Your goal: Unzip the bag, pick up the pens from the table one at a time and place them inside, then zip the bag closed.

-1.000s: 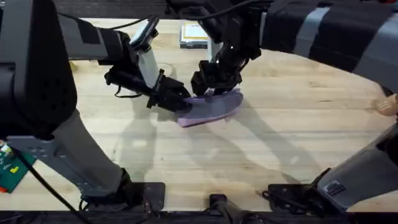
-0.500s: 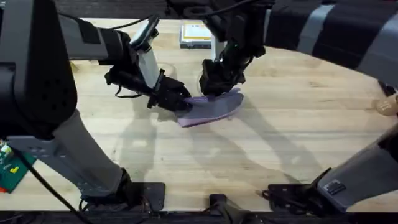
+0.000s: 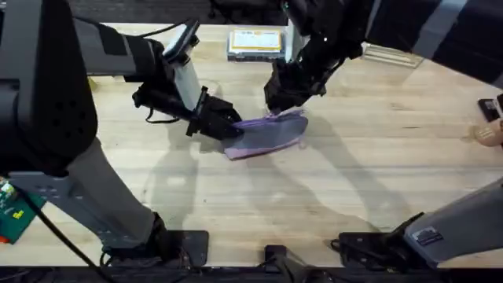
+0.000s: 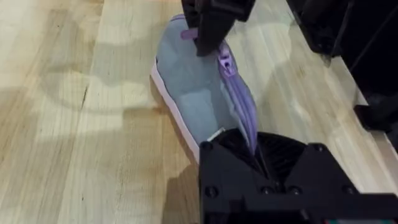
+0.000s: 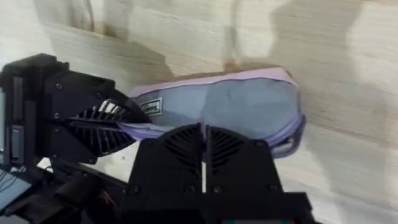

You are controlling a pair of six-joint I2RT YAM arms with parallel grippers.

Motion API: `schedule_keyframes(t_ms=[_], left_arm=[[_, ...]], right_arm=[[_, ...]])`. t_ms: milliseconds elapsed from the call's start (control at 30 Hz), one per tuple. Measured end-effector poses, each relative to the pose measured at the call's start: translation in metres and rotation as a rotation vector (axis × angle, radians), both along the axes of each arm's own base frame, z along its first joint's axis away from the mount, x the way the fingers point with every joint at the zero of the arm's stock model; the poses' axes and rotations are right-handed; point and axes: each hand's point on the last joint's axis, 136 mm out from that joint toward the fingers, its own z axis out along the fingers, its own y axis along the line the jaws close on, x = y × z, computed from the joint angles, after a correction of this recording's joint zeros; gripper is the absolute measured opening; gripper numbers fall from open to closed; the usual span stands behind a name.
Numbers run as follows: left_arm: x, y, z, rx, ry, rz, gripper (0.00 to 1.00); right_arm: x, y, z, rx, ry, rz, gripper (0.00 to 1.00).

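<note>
While the left end effector [image 3: 228,130] clamps one end of the bag [image 3: 267,135] to steady it above the table [image 3: 377,173], the right end effector [image 3: 277,107], fingers pinched together over the zipper, appears to grip its pull. That anchoring likely keeps the pouch from sliding as the zip runs.

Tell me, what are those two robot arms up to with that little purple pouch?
Both arms are working on a small grey pencil pouch with purple edging, held above the wooden table. The left gripper is clamped on one end of the pouch, pinning it. The right gripper is shut on the purple zipper pull along its top edge. The zipper looks mostly closed. A clear box with a yellow label sits farther back.
</note>
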Motion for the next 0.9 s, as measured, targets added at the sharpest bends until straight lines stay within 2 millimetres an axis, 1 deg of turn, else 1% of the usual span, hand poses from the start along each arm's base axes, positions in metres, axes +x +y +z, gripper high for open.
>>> schedule_keyframes(t_ms=[100, 200, 333, 633, 733, 800, 900], left_arm=[[0.0, 0.0, 0.0, 0.0, 0.0, 0.0, 0.042], [0.0, 0.0, -0.001, 0.004, 0.0, -0.002, 0.042], [-0.001, 0.001, -0.002, 0.009, 0.001, -0.004, 0.042], [-0.001, 0.001, -0.002, 0.013, 0.0, -0.006, 0.042], [-0.001, 0.001, -0.002, 0.013, 0.001, -0.006, 0.042], [-0.001, 0.001, -0.002, 0.013, 0.0, -0.006, 0.042], [-0.001, 0.001, -0.002, 0.013, 0.0, -0.007, 0.042]], right_arm=[[0.004, -0.007, 0.0, 0.001, 0.0, -0.016, 0.032], [0.013, -0.021, -0.001, -0.013, -0.007, -0.039, 0.032], [0.018, -0.044, -0.003, -0.05, 0.001, -0.061, 0.032], [0.041, -0.104, -0.005, -0.083, -0.005, -0.181, 0.033], [0.047, -0.121, -0.005, -0.084, -0.006, -0.218, 0.032], [0.049, -0.128, -0.004, -0.074, -0.004, -0.231, 0.032], [0.049, -0.128, 0.0, -0.053, -0.009, -0.228, 0.032]])
